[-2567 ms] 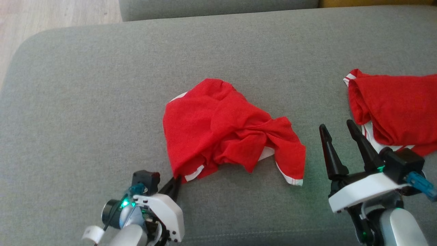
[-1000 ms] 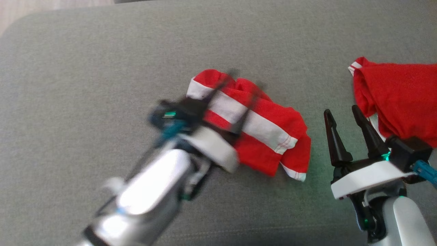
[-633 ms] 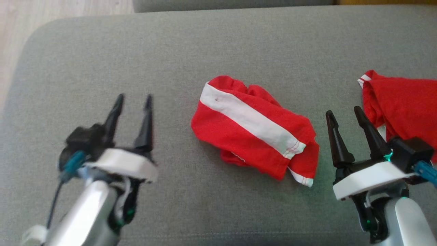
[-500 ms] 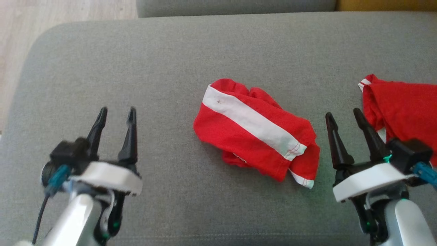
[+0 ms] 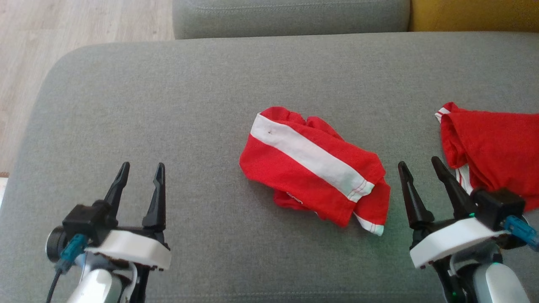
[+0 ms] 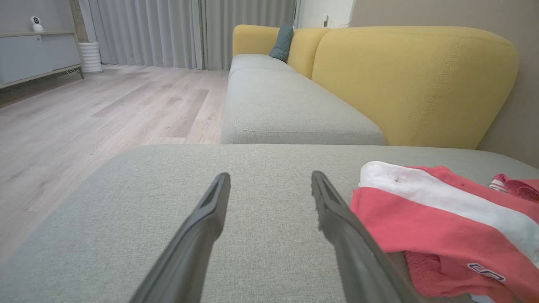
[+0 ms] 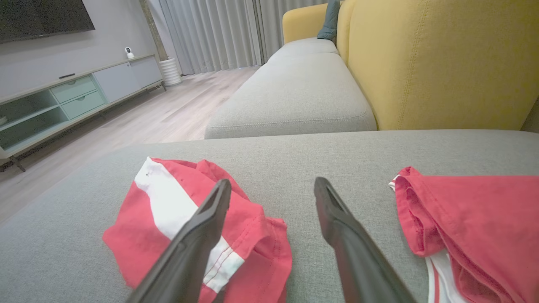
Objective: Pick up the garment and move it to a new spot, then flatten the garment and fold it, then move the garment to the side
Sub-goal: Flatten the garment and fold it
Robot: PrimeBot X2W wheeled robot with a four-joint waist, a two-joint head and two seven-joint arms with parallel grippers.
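Lying roughly folded at the middle of the sofa cushion [image 5: 168,105], the garment [image 5: 313,170] sits free between the left gripper [image 5: 142,165] and right gripper [image 5: 418,162], both wide and empty, likely poised to carry it aside.

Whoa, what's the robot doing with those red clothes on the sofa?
A two-armed robot is tidying clothes on a grey sofa cushion. A red garment with a white stripe lies bunched in a rough fold in the middle, and nothing is holding it. The left gripper and the right gripper are both open and empty, one on each side of it. A second red garment lies off to the right. The striped one has not yet been moved to the side.
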